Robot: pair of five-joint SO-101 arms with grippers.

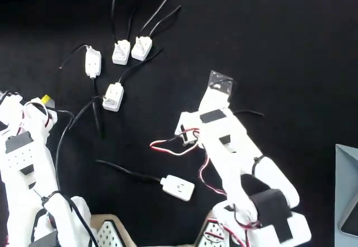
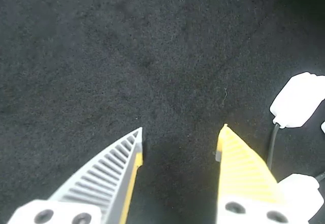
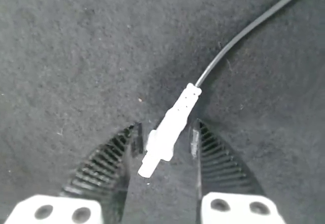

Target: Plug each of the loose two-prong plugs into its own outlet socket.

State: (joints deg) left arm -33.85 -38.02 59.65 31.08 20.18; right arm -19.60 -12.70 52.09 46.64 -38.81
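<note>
Plug lying between parted right jaws, left jaws apart over cloth

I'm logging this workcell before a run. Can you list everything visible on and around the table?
cloth: one, black, covering the table.
corded connectors: four, white with black cords, clustered at the far left of the high view.
outlet socket: one, white with a black cord, near the table edge between the arms.
plug: one, white with a black cord, mid-table.
container: one, grey, at the right edge of the high view.
left tool: one, yellow and grey fingers, open over bare cloth.
right tool: one, dark fingers, open either side of the plug.
arms: two, white, at the near edge.
</note>
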